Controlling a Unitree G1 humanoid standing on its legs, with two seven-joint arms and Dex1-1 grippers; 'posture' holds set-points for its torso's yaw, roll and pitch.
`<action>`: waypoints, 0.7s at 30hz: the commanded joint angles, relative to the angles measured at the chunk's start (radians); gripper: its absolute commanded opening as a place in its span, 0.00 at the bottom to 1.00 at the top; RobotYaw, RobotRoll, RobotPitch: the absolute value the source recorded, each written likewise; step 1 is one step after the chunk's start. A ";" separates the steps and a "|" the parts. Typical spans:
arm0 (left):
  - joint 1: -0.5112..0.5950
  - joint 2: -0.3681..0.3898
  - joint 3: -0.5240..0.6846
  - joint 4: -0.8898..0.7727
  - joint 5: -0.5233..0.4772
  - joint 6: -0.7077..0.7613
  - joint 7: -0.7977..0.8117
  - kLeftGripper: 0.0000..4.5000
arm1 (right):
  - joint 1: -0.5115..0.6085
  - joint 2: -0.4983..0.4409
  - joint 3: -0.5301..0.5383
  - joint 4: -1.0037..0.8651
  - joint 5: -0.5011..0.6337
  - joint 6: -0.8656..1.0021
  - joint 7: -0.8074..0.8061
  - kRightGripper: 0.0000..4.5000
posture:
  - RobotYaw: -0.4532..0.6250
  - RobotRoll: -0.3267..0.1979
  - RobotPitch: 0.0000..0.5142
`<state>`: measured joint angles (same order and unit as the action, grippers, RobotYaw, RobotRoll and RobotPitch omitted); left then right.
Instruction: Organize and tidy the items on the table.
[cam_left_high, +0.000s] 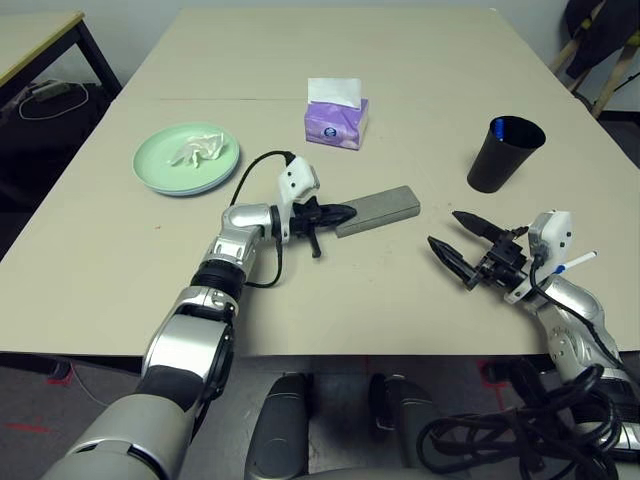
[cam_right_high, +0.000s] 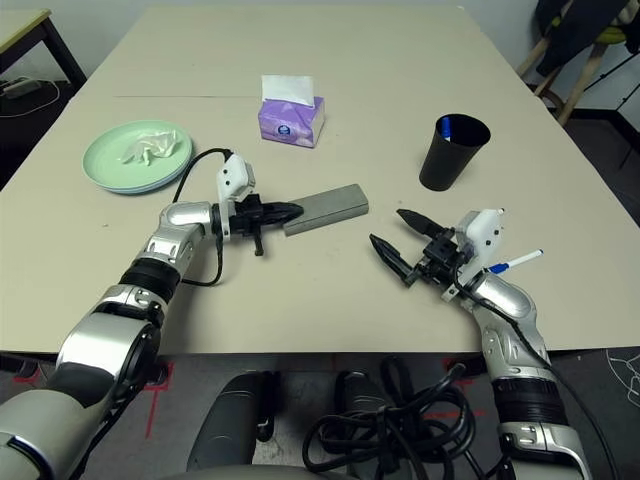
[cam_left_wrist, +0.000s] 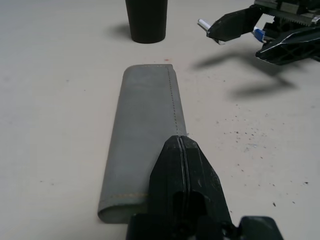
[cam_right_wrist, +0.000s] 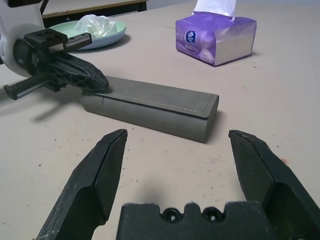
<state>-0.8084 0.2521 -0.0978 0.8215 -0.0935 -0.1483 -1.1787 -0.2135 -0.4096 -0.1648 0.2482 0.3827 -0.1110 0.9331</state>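
My left tool (cam_left_high: 335, 213), its fingers pressed together with nothing between them, rests its tip on the near end of the grey glasses case (cam_left_high: 378, 210), which lies flat near the middle of the tabletop (cam_left_high: 420, 80). My right tool (cam_left_high: 462, 246) hangs spread wide toward the near right corner, aimed at the case's far end but apart from it. A white pen (cam_left_high: 574, 264) lies just behind that wrist, close to the right edge. The black cup (cam_left_high: 503, 153) stands upright farther back on the right. A mint-green plate (cam_left_high: 165, 172) holding crumpled white tissue (cam_left_high: 196, 149) sits toward the left edge, and a purple tissue pack (cam_left_high: 336, 121) sits beyond the case. The risk, as I judge it: a shut tip pushing off-centre could spin the case away rather than slide it, and my right wrist could sweep the pen off the edge.
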 joint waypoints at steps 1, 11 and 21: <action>0.039 0.006 -0.027 -0.025 0.007 0.029 -0.019 0.01 | -0.003 -0.017 -0.001 0.033 0.003 -0.004 0.018 1.00 | 0.51 0.62 0.24; 0.082 0.030 -0.012 -0.235 -0.122 -0.001 -0.175 0.39 | -0.081 -0.075 0.009 0.127 -0.004 -0.038 0.126 1.00 | 0.52 0.62 0.23; 0.141 0.065 -0.057 -0.391 -0.157 0.099 -0.229 0.99 | -0.187 -0.244 0.112 0.184 -0.104 -0.042 0.305 1.00 | 0.51 0.62 0.23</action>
<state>-0.6850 0.3123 -0.1375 0.4585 -0.2374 -0.0653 -1.3963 -0.3854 -0.6178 -0.0787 0.4085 0.3128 -0.1333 1.1941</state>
